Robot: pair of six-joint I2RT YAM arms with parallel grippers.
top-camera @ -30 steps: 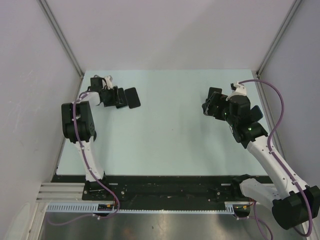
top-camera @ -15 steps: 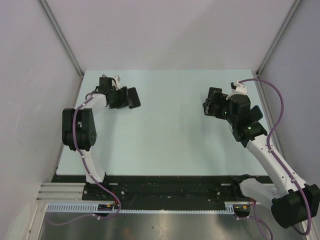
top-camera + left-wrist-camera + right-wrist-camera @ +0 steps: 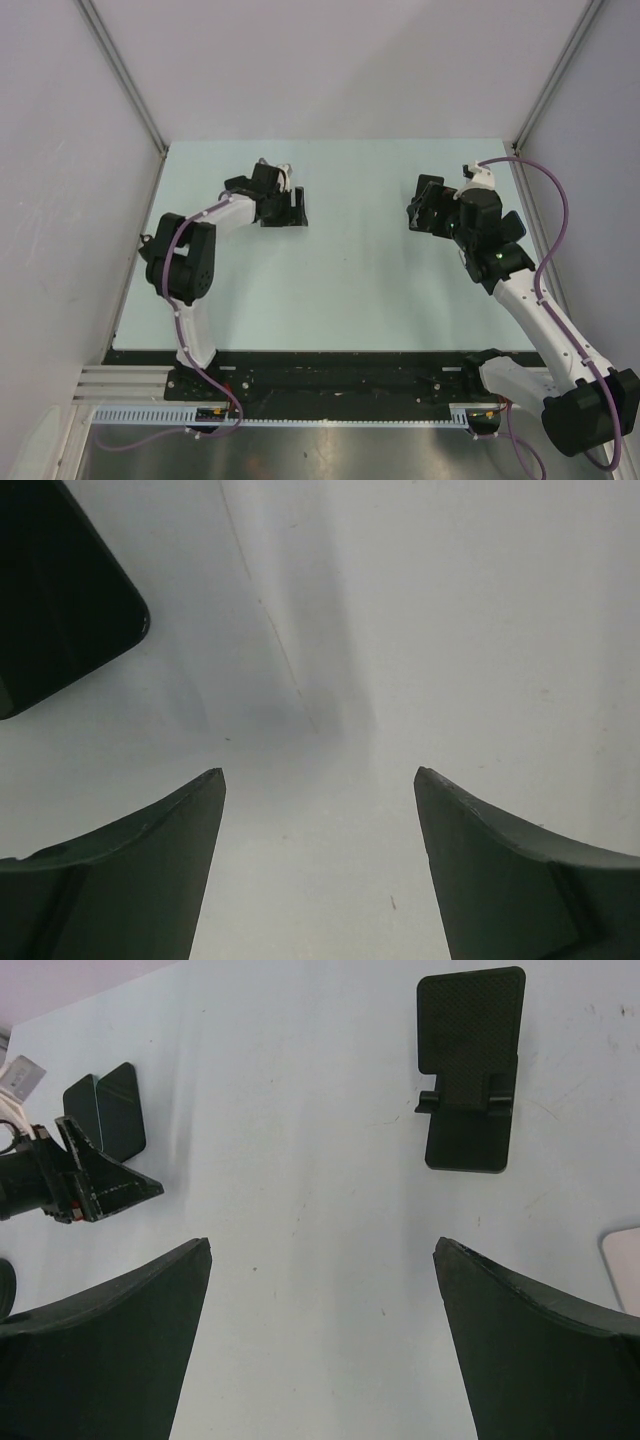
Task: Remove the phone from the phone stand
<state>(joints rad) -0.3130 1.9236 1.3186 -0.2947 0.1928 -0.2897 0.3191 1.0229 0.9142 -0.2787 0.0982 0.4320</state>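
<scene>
**Phone Seen Off Its Stand, Both Grippers Spread Wide**

Two arms were seen bolted at the near edge of one pale table [image 3: 350, 290], with one purple cable [image 3: 558, 215] run along each. From the near left, the left arm [image 3: 185, 270] was stretched toward the far left part of the table. From the near right, the right arm [image 3: 530, 300] was raised over the right side.

Farther in, the left gripper [image 3: 318, 775] was held over the surface. Its two jaws were spread well apart, with only bare table framed between them. Just ahead of its fingers [image 3: 120, 880], off to the left in the wrist view, one phone [image 3: 55, 575] was caught by a single dark, rounded corner. It was apparently laid flat on the table and was touched by neither finger.

The right gripper [image 3: 322, 1245] was likewise seen with its two jaws opened wide and nothing gripped. Beyond them, in the right wrist view, one black phone stand [image 3: 468, 1075] was shown set on the table. Its textured backrest and two small front hooks were left uncovered, and it was placed well apart from the left gripper. One pale rounded corner [image 3: 625, 1265] was cropped at that view's right edge; what it belonged to could not be told.
</scene>
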